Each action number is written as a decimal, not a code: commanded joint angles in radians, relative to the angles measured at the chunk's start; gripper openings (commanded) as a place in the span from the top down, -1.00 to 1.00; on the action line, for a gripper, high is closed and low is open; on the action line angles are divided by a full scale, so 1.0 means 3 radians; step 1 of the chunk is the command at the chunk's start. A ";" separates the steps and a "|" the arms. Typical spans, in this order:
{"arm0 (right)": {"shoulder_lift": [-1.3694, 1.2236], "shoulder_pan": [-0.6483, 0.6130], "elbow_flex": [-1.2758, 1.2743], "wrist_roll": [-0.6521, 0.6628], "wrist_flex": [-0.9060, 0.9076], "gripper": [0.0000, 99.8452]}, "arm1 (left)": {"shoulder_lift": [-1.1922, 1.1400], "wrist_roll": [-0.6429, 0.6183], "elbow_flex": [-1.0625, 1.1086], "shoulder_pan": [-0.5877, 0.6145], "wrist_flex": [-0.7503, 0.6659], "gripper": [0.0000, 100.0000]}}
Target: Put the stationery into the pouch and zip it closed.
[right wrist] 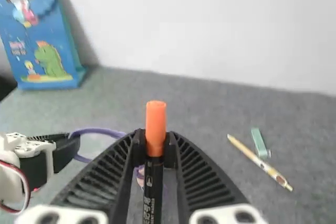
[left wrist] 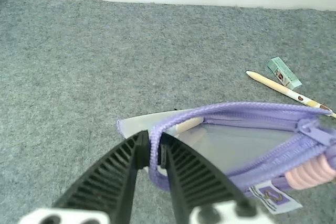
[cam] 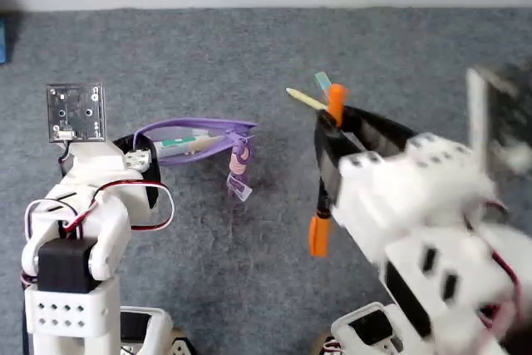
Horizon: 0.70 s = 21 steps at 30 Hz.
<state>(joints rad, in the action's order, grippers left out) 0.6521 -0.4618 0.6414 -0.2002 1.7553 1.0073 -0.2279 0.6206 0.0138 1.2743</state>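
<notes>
My left gripper (left wrist: 153, 141) pinches the rim of the clear purple-zipped pouch (cam: 196, 140), centre-left in the high view, propping its mouth open, I judge, for the orange-capped black marker (right wrist: 155, 118) clamped in my right gripper (right wrist: 154, 140)

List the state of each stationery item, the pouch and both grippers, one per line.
pouch: unzipped, mouth open, held up by the left gripper
marker: capped, held by a gripper
pencil: loose on the table, outside the pouch
eraser: loose beside the pencil
left gripper: shut on the pouch rim
right gripper: shut on the marker
</notes>
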 commanded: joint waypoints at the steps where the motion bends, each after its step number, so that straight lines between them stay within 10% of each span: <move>1: 0.0049 -0.0003 0.0000 0.0036 0.0018 0.99 | -0.0031 0.0036 -0.0028 -0.0015 0.0138 0.98; 13: 0.0811 -0.0023 -0.0634 0.0056 0.0038 0.99 | -0.0031 0.0102 -0.0008 -0.0015 0.0205 0.98; 21: 0.1389 -0.0013 -0.1954 0.0189 -0.1695 0.99 | -0.0036 0.0087 -0.0003 -0.0015 0.0194 0.98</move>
<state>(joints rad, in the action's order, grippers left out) 1.0495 -0.4618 0.1765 -0.1603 1.4561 1.0104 -0.2110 0.6176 0.0138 1.3280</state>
